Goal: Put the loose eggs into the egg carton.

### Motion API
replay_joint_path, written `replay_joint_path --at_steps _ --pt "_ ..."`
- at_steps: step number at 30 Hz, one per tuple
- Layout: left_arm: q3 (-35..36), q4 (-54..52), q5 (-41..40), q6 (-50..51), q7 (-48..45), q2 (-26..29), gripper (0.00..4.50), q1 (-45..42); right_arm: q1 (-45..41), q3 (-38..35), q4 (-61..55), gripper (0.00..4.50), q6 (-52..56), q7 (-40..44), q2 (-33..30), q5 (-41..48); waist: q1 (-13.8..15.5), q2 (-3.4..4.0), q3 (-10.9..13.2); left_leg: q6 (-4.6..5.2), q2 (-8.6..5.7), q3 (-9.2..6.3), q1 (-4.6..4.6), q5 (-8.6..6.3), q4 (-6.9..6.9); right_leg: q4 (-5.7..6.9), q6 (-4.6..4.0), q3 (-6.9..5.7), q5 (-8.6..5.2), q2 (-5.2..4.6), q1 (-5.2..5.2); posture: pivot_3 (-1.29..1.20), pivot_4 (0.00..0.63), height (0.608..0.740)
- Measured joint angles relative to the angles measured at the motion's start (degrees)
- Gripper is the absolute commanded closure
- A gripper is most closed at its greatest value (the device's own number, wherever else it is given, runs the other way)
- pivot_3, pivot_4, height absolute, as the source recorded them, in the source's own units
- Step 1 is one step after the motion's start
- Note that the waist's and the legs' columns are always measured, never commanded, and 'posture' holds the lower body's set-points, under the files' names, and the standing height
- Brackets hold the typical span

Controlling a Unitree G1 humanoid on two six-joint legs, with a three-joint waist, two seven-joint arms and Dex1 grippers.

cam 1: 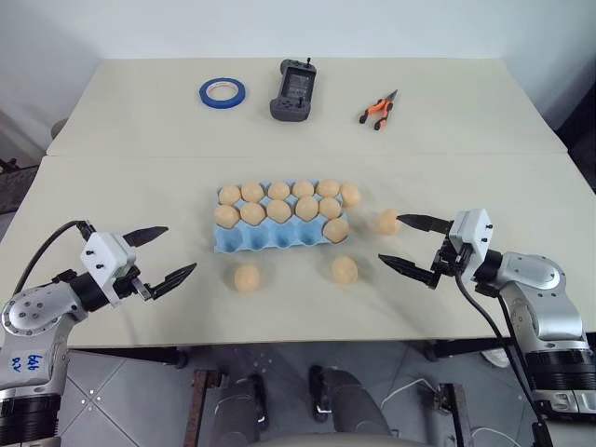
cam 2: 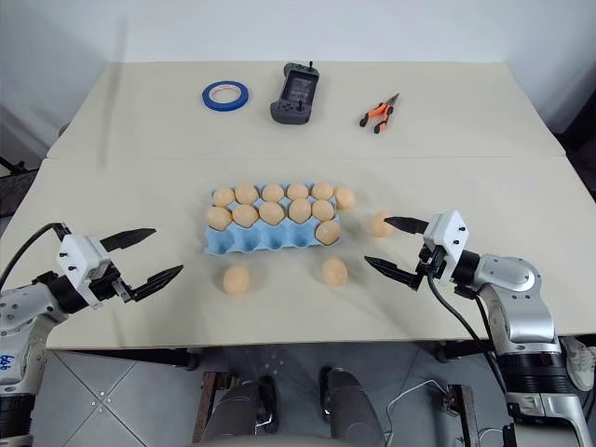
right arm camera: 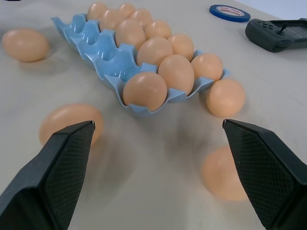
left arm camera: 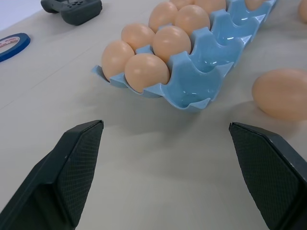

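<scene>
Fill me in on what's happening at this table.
A humanoid robot is loading eggs into the light blue egg carton, whose near row is mostly unfilled. The left end effector and right end effector both hover open, holding nothing. Four loose eggs lie on the table; the right one sits nearest the egg beside the carton.

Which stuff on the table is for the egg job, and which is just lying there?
For the job:
- loose eggs lying on the table
- egg carton, partly filled
- left gripper and right gripper, both open

Just lying about, at the far side:
- blue tape ring
- dark handheld controller
- orange-handled pliers
</scene>
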Motion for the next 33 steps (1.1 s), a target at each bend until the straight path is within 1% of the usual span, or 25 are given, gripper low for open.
replay_joint_path --at_steps 7,11,18,22,25,28,31,33 --pt "-1.3 -0.3 -0.6 1.6 -0.2 -0.2 0.03 -0.6 0.3 0.0 -0.1 0.0 0.0 -0.4 0.0 -0.3 0.0 0.0 0.0 0.01 0.0 0.01 0.01 0.01 0.09 0.11 0.02 0.0 0.01 0.0 0.01 0.0 0.15 0.74" --pt "-2.2 -1.2 -2.1 2.4 -1.3 -0.8 0.03 -1.1 1.7 -0.3 -0.9 0.0 0.2 -3.0 0.5 -0.3 0.1 0.0 0.0 0.0 0.0 0.0 0.02 0.01 0.17 0.2 0.02 0.0 0.01 0.0 0.01 0.0 0.15 0.74" --pt "-7.4 -4.9 -2.4 3.6 -2.8 -2.2 0.03 -4.3 8.2 -6.5 -2.9 0.0 0.2 -5.9 -0.4 0.3 0.5 -0.01 0.0 0.04 -0.02 -0.04 0.13 0.0 0.28 0.12 0.07 -0.02 0.04 -0.01 0.29 0.0 0.15 0.74" --pt "-10.1 -5.1 -2.4 3.6 -4.0 -2.7 0.03 -6.2 11.1 -10.5 -0.8 0.0 -1.0 -6.5 -0.7 0.2 0.2 -0.01 0.0 0.07 -0.02 -0.03 0.2 0.0 0.38 0.13 0.09 0.0 0.05 0.02 0.39 0.0 0.15 0.74" --pt "-11.6 -5.1 -2.5 3.6 -4.7 -3.5 0.03 -7.8 11.8 -12.2 3.8 0.0 -2.4 -7.0 -0.8 -0.1 0.0 -0.01 0.0 0.09 -0.01 -0.04 0.21 0.01 0.53 0.16 0.09 0.0 0.05 0.04 0.44 0.0 0.15 0.74" --pt "-12.4 -5.1 -2.6 3.6 -5.5 -3.7 0.03 -7.8 11.7 -12.8 6.9 0.0 -3.4 -7.1 -0.8 -0.4 -0.2 -0.01 0.0 0.12 0.0 -0.05 0.21 0.02 0.65 0.2 0.1 0.03 0.05 0.05 0.46 0.0 0.15 0.74" --pt "-12.6 -5.1 -2.9 3.6 -6.2 -4.1 0.03 -7.9 8.6 -12.1 8.9 0.0 -3.0 -7.2 -0.1 -0.5 -0.3 -0.01 0.0 0.15 0.0 -0.05 0.21 0.04 0.82 0.21 0.09 0.1 0.05 0.08 0.5 0.0 0.15 0.74" --pt "-12.7 -5.1 -3.1 3.6 -6.5 -4.1 0.03 -7.8 5.6 -10.1 9.6 0.0 -1.1 -8.0 0.1 -1.2 -0.4 -0.01 0.0 0.17 0.01 -0.05 0.2 0.04 0.95 0.2 0.05 0.13 0.06 0.08 0.52 0.0 0.15 0.74"
